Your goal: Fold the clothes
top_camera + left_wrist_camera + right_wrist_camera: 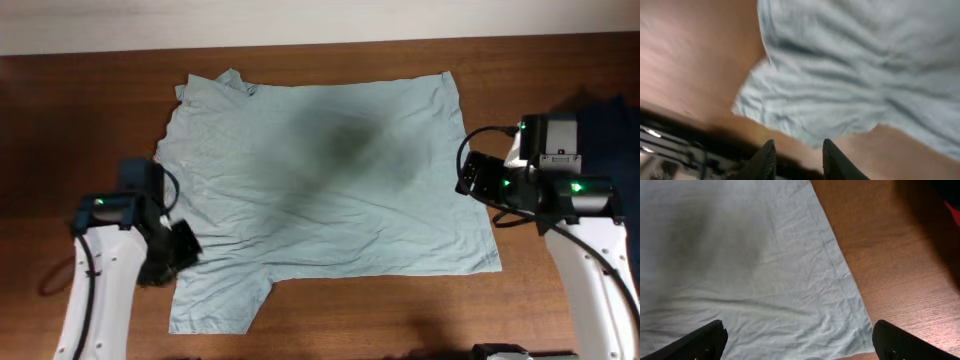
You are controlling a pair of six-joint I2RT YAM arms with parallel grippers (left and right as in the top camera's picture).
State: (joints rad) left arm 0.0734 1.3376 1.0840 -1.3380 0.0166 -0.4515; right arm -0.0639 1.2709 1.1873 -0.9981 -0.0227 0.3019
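The clothes are one pale grey-blue T-shirt (330,190) spread flat on the brown table, collar to the left and hem to the right. My left gripper (185,243) is at the shirt's left front edge, just above the near sleeve (215,300). In the blurred left wrist view the left gripper (797,152) has a narrow gap between its fingers with bare table in it, and the sleeve (805,110) lies just ahead. My right gripper (468,175) hovers at the hem. In the right wrist view the right gripper (800,342) is wide open above the hem corner of the shirt (740,255).
A dark navy garment (612,120) lies at the right table edge, and its red patch (955,211) shows in the right wrist view. Bare wood (400,310) runs along the front of the shirt, and the table's back edge (300,45) is close behind the shirt.
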